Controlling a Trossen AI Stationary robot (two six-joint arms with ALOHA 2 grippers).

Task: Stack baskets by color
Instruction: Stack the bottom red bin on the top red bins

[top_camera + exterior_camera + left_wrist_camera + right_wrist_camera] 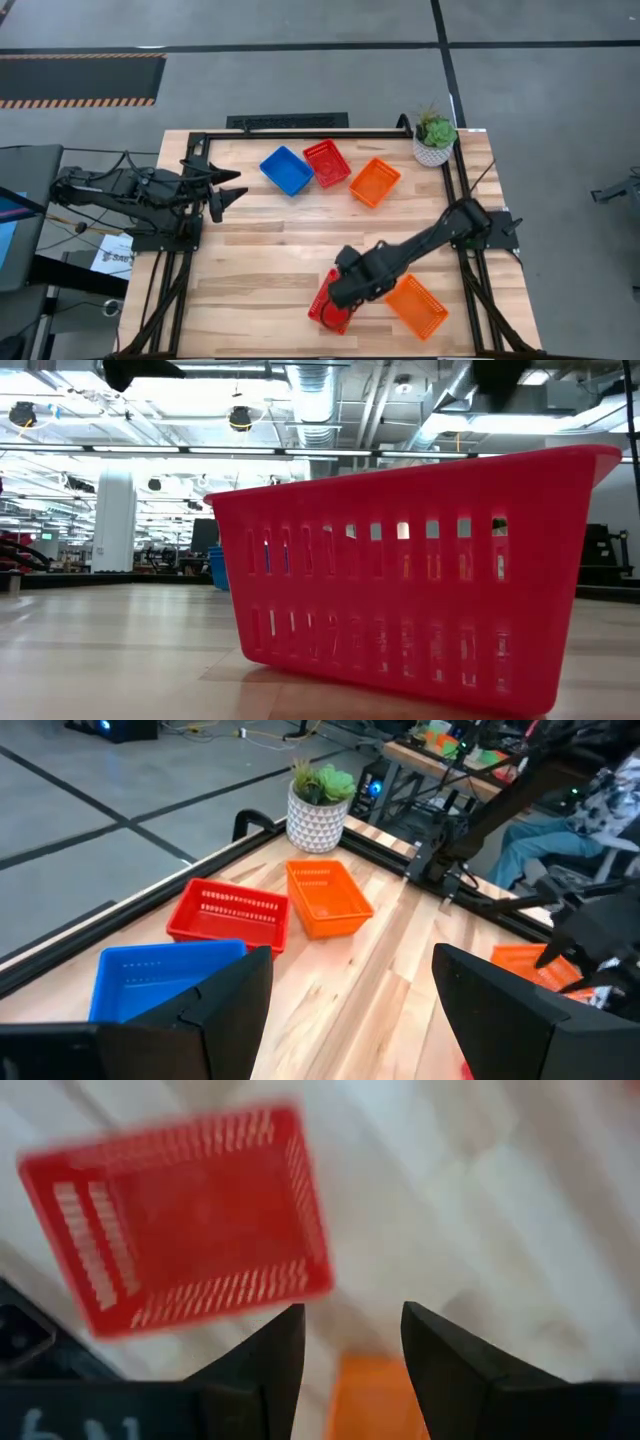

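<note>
A red basket [322,310] rests on its base near the table's front edge, beside an orange basket [417,306]. In the low view the red basket [420,580] fills the foreground. My right gripper [345,290] hovers above the red basket's right part, pointing down. In the right wrist view it [352,1345] is open with nothing between its fingers, and the red basket [190,1210] lies below and off to one side. At the far side stand a blue basket [286,170], a red basket [327,163] and an orange basket [375,182]. My left gripper [225,192] waits open at the left.
A white pot with a green plant [435,138] stands at the far right corner. A black frame rail [300,133] runs along the table's far edge. Bare wood [270,240] lies between the far row and the near baskets.
</note>
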